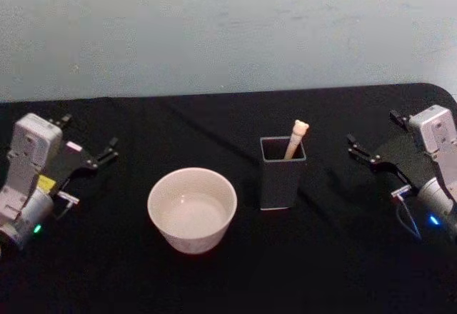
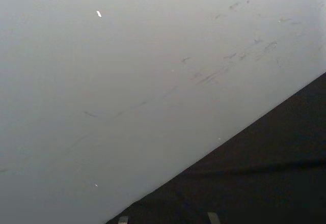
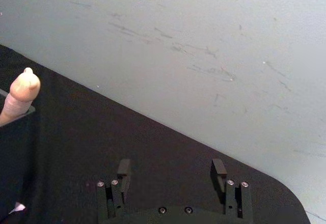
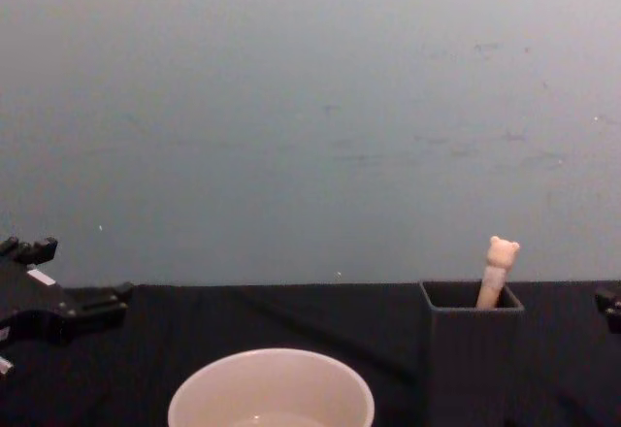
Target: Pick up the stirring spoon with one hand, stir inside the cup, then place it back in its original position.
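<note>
**Stirring spoon:** The stirring spoon (image 1: 295, 140) stands in the dark grey square holder (image 1: 283, 180), right of centre on the black table (image 1: 107, 278). Its peach handle leans towards the holder's far right corner. The bear head is clear above the rim. The stem and bowl are hidden inside the holder.

**Cup:** The cream cup (image 1: 191, 210) stands upright to the left of the holder, near it but not touching. Whether it holds anything cannot be told.

**Left tool:** The left tool (image 1: 89, 137) is at the table's left side, well apart from the cup. Its fingers are spread and nothing is between them.

**Right tool:** The right tool (image 1: 373, 132) is at the table's right side, near the holder but apart from it. The right wrist view shows both fingers spread wide with only bare black table between them. The bear head shows off to one side in that view.

**Contact:** Neither tool touches the spoon, the cup or the holder.
</note>
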### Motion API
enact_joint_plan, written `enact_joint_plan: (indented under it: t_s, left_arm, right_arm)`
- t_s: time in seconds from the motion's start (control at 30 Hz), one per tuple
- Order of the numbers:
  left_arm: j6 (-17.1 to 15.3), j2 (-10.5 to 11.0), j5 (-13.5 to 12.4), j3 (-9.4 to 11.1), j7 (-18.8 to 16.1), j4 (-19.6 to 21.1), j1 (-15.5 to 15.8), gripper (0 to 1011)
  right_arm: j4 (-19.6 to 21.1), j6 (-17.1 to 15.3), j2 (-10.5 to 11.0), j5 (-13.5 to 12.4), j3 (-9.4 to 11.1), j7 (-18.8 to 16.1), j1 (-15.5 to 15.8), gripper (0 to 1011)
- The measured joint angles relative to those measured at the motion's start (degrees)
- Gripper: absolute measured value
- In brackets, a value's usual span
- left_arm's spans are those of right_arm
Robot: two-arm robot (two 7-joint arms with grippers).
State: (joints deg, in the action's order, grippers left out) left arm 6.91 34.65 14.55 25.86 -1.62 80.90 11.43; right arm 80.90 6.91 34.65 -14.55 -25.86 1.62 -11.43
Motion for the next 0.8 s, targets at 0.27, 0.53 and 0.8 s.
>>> enact_joint_plan:
  t_s: [0.27,0.53,0.8]
  left_arm:
    - [0.00,0.00,0.00,0.00,0.00,0.00,0.00,1001]
    - [0.00,0.00,0.00,0.00,0.00,0.00,0.00,1001]
    - [0.00,0.00,0.00,0.00,0.00,0.00,0.00,1001]
  right_arm:
    - [0.00,0.00,0.00,0.00,0.00,0.00,0.00,1000]
    - [0.00,0.00,0.00,0.00,0.00,0.00,0.00,1000]
    - [0.00,-0.01,-0.01,0.01,0.02,0.00,0.00,1002]
